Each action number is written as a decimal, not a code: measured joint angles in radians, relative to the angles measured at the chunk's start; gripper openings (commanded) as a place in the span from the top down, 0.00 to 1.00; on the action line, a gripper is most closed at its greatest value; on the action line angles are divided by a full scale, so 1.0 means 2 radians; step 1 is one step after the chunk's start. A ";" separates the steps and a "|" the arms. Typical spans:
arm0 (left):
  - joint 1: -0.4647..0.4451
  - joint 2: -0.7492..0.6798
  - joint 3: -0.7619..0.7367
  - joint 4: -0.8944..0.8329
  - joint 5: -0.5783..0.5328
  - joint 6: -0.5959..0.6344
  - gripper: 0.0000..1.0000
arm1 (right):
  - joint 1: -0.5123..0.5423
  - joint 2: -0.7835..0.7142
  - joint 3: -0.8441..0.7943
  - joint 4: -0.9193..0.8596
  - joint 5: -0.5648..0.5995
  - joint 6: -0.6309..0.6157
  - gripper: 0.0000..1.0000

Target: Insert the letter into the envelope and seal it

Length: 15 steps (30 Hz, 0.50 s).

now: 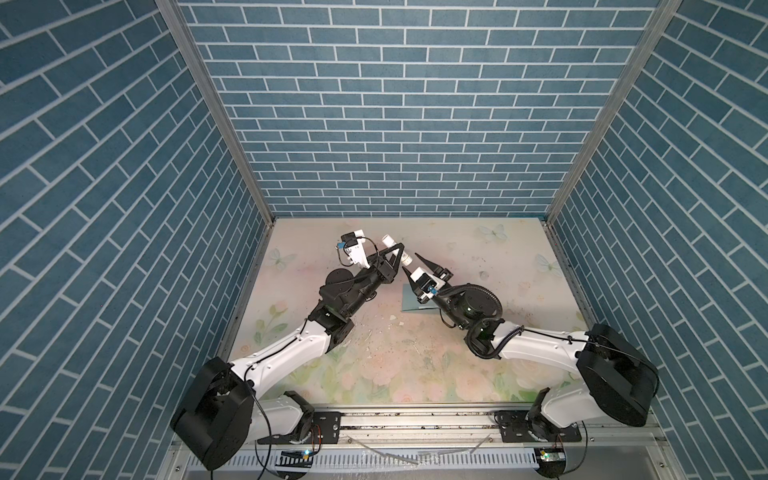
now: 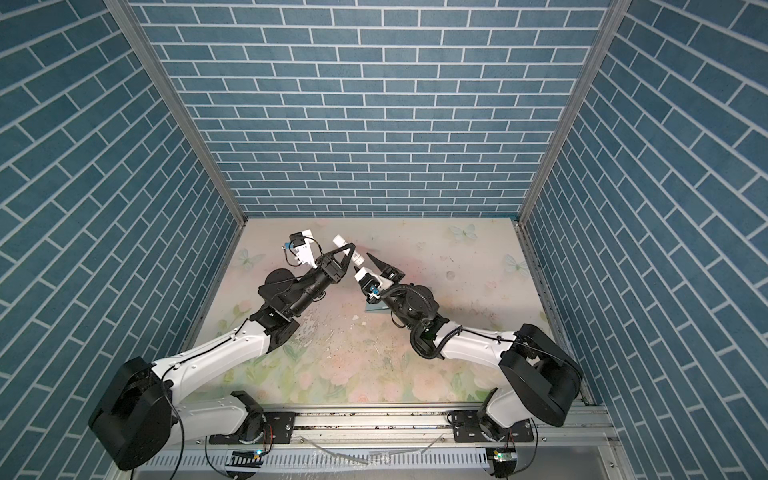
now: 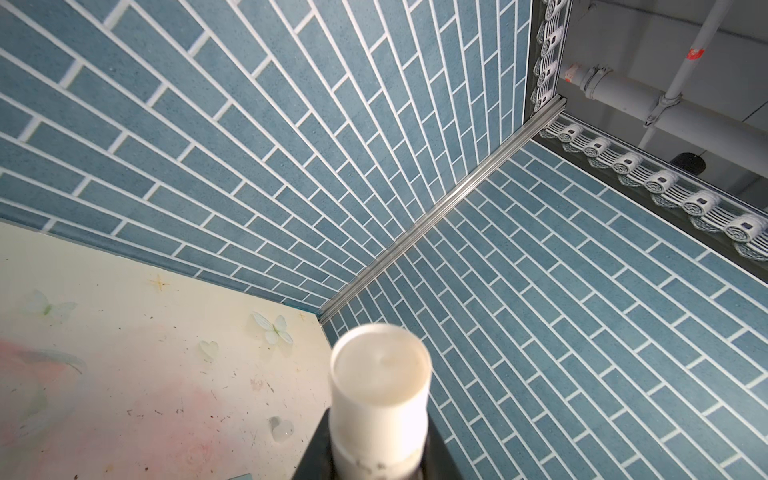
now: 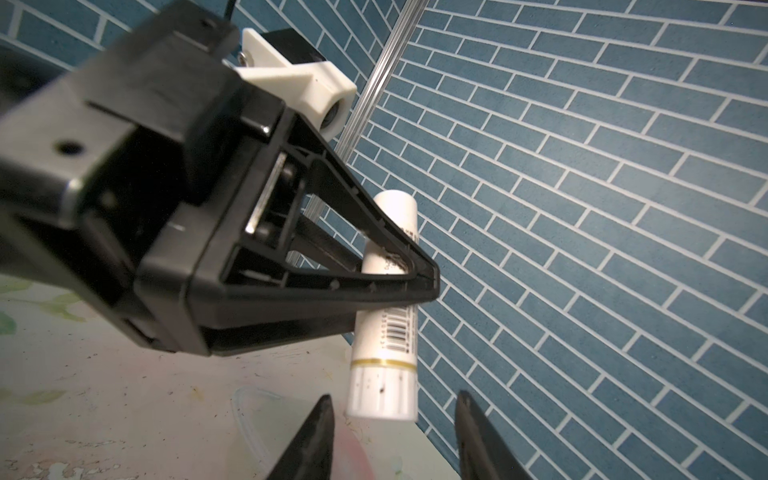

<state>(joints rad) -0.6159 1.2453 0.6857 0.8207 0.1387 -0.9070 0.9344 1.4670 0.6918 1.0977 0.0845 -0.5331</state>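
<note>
1. Right wrist view: we note the left gripper (image 4: 395, 303) clamped on the white cylindrical plastic glue stick (image 4: 388, 232). The right gripper (image 4: 393, 399) has its jaws apart, flanking the cap (image 4: 374, 382) without touching it.
2. Risk: an off-centre pinch could skew the glue stick in the left grip or knock it loose.
3. The long teal paper envelope (image 1: 411, 303) lies on the floral-print table (image 1: 374, 353) beneath the right arm; a dropped stick could smear or shift it.
4. We cannot see the letter, so we cannot tell whether it is inside.
</note>
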 measured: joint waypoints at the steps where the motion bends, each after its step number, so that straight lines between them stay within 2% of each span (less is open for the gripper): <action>1: 0.000 0.000 0.000 0.000 0.000 -0.001 1.00 | 0.001 0.002 0.001 0.001 0.000 -0.001 0.58; 5: 0.000 0.000 0.000 0.000 0.000 -0.001 1.00 | 0.004 0.010 0.011 0.003 0.002 -0.004 0.62; 9: 0.000 0.000 0.000 0.001 0.000 -0.002 1.00 | 0.006 0.016 0.019 0.006 0.003 -0.007 0.70; 15: 0.000 0.000 0.000 0.000 -0.001 -0.005 1.00 | 0.007 0.019 0.019 0.009 0.010 -0.007 0.75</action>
<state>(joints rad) -0.6155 1.2457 0.6857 0.8207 0.1375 -0.9165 0.9493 1.5055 0.7307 1.1156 0.1040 -0.5476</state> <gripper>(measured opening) 0.276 0.279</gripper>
